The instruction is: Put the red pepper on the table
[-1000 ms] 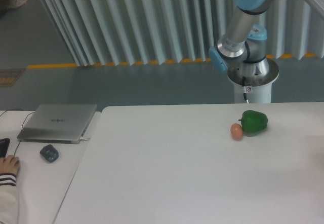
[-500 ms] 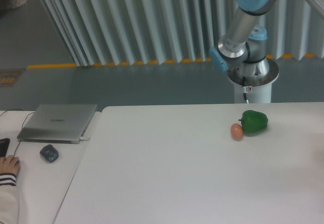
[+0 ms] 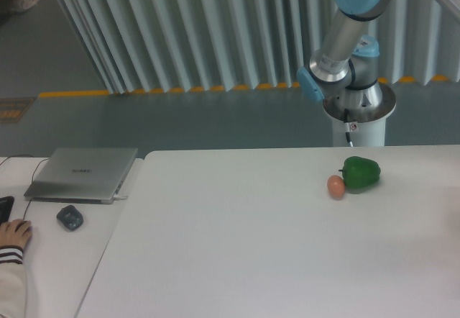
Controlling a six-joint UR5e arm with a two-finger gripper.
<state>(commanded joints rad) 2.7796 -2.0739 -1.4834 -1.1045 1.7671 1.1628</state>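
The red pepper is out of view. Only the arm's base and upper links [image 3: 350, 52] show at the top right, and they run out of the frame; the gripper itself is out of view. The white table [image 3: 237, 246] fills the lower part of the camera view.
A green bell pepper [image 3: 360, 173] lies at the table's back right with a small orange-brown ball [image 3: 336, 185] touching its left side. On the adjoining desk at left sit a grey laptop [image 3: 83, 173], a dark mouse [image 3: 70, 218] and a person's hand [image 3: 12, 235].
The arm's upper link has shifted slightly to the right. The hand at the left edge has moved a little. The objects on the table have stayed put.
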